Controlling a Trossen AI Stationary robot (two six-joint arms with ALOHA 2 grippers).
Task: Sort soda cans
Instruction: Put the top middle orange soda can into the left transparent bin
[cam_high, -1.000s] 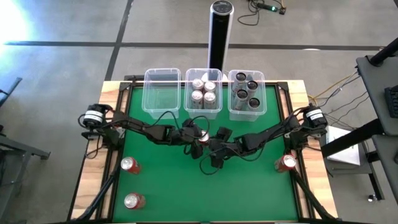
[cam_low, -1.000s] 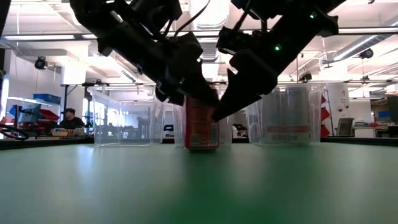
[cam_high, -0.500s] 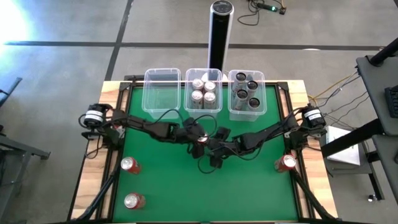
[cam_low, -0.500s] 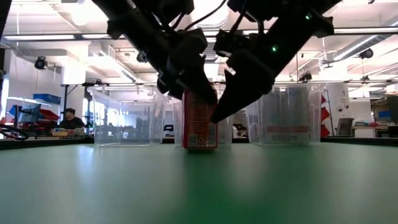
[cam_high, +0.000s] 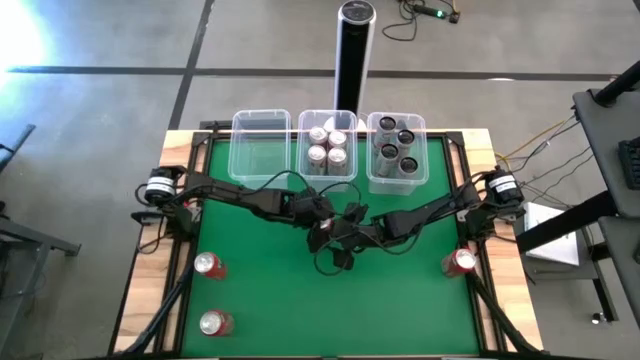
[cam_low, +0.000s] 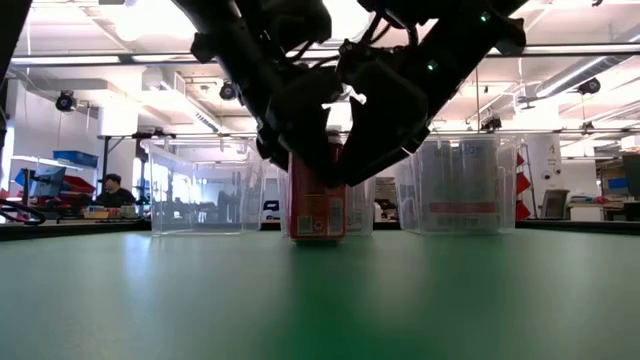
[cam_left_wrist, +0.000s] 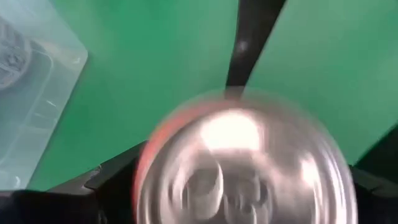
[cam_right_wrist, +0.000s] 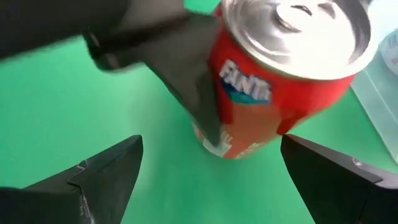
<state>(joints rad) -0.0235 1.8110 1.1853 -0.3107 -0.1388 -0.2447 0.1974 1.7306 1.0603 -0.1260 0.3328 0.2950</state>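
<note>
High view: even, bright overhead lighting; strong glare on the floor at the upper left corner; shadows on the green table faint. Low view: ceiling lights blown out behind the arms, which read as near-black silhouettes; near table surface soft and out of focus. Left wrist view: heavy blur; the red can has its silver top smeared with glare. Right wrist view: can lettering blurred; dark fingertips at the bottom crisp-edged.
</note>
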